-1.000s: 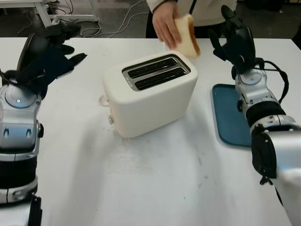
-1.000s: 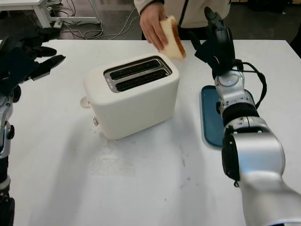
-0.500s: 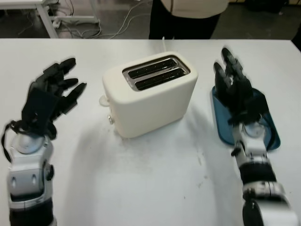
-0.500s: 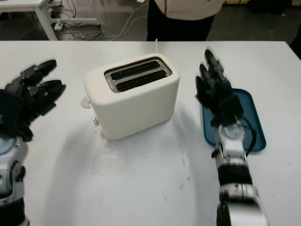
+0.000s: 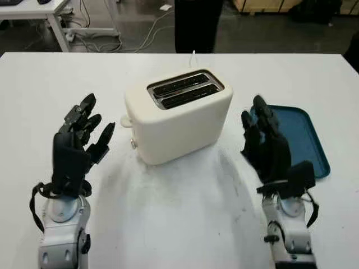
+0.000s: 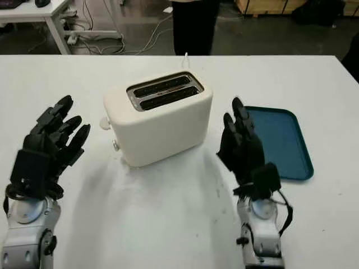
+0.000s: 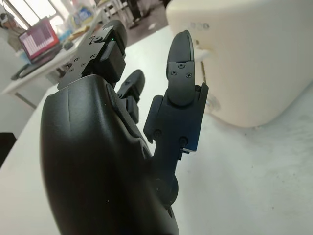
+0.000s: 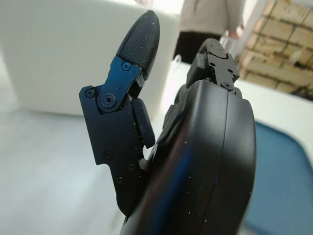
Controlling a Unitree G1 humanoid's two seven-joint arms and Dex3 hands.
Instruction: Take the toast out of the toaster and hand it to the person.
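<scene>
both hands drawn back (open) | toaster (image 5: 178, 115) between, apart

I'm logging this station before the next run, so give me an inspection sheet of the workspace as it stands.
Surface: white table, faint scuffs in front of the toaster.
Job's things: cream toaster mid-table, both slots with no toast showing above them; no toast seen elsewhere.
Clutter: blue tray to the toaster's right, nothing on it.
Hands: left hand open, raised left of the toaster; right hand open, raised between toaster and tray.
Cables: toaster cord runs off the far edge; loose cables on the floor.
Surroundings: person standing beyond the table; another table far left.
</scene>
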